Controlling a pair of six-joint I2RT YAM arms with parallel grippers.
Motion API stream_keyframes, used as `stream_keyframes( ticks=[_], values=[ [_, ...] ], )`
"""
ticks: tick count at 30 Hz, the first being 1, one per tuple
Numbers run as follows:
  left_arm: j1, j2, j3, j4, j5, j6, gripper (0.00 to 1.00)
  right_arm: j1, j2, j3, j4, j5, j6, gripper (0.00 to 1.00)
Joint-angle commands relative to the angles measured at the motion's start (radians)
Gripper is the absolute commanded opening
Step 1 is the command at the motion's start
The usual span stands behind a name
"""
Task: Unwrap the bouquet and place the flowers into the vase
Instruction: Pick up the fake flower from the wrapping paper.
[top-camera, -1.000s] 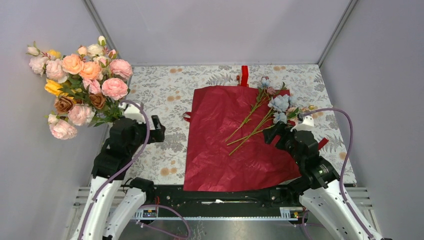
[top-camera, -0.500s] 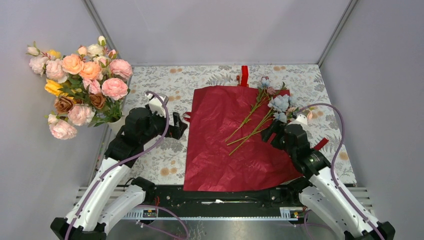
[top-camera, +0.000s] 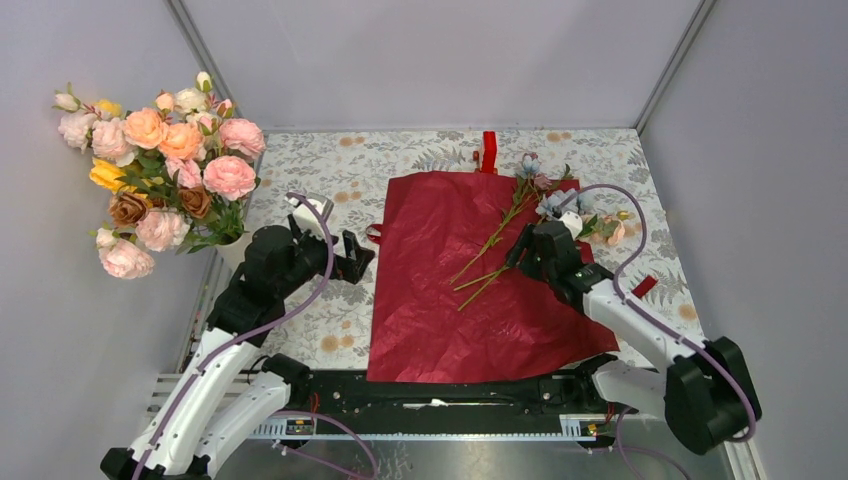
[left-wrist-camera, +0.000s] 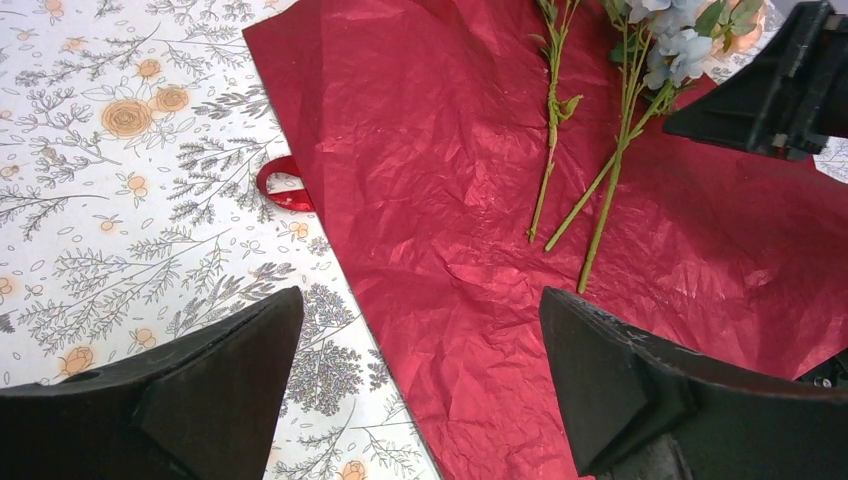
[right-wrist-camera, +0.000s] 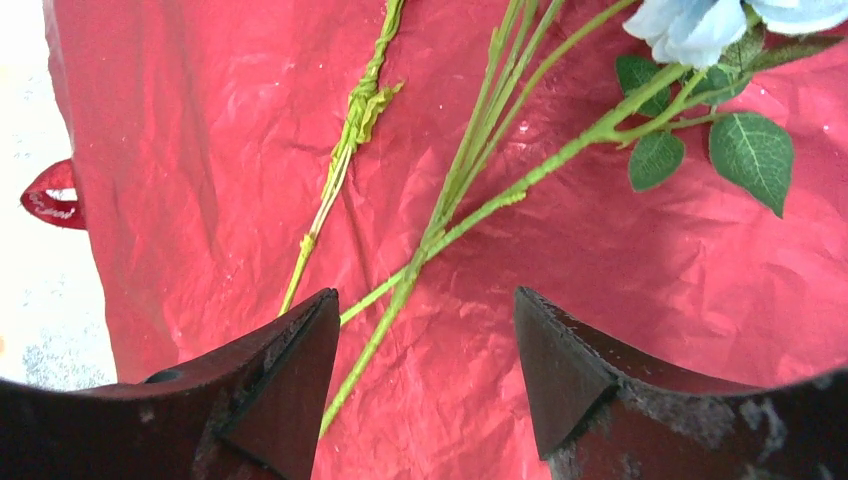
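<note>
- The thin long-stemmed artificial flowers (top-camera: 478, 272) – pale blue blooms, green leaves – lie loose on the dark red crinkly wrapping paper (top-camera: 440, 310). The paper is spread flat in the middle of the table, with the blooms toward its far right corner and the stem ends pointing inward. The unwrapping looks done.
- Over the last second the right arm, already over the paper, has come down and moved slightly left. The right gripper (right-wrist-camera: 425, 310) now hangs directly above the lower stems.
- Its jaws have narrowed during that second but are still parted. The wrist view shows the stems running through the gap with neither finger touching them, so nothing is held yet. I judge a pinch on the stems to be the step in hand.
- The right arm reaches forward and leftward, forearm low, fingers pointing down at the paper.
- The left arm came away from the large peach, pink and yellow rose bunch (top-camera: 165, 160) and now hovers at the paper's left edge.
- The left gripper (left-wrist-camera: 420, 310) is spread wide and empty, just beside a small red ribbon loop (left-wrist-camera: 283, 186).
- A patch of white beneath the roses may be the plain white vase (top-camera: 230, 250), though it is mostly hidden. If so, it stands well apart from the flowers.
</note>
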Motion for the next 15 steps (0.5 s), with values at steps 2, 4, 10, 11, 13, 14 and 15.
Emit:
stream_keyframes(
  ticks=[2, 4, 10, 11, 13, 14, 15],
  values=[
    [-0.002, -0.034, -0.004, 0.065, -0.005, -0.010, 0.97, -0.016, 0.096, 0.072, 0.115, 0.078, -0.002, 0.70],
    [-0.002, -0.037, -0.006, 0.064, -0.008, -0.010, 0.97, -0.020, 0.123, 0.069, 0.143, 0.087, 0.003, 0.70],
    [-0.002, -0.046, -0.006, 0.059, -0.018, -0.009, 0.97, -0.030, 0.168, 0.070, 0.165, 0.097, 0.029, 0.69],
    [-0.002, -0.047, -0.006, 0.059, -0.020, -0.009, 0.97, -0.032, 0.174, 0.069, 0.171, 0.095, 0.031, 0.69],
    [-0.002, -0.049, -0.006, 0.058, -0.022, -0.010, 0.97, -0.040, 0.190, 0.074, 0.183, 0.086, 0.033, 0.68],
    [-0.002, -0.049, -0.006, 0.058, -0.022, -0.010, 0.97, -0.046, 0.200, 0.080, 0.187, 0.080, 0.031, 0.68],
    [-0.002, -0.050, -0.007, 0.058, -0.024, -0.010, 0.97, -0.049, 0.214, 0.086, 0.190, 0.078, 0.031, 0.68]
  ],
)
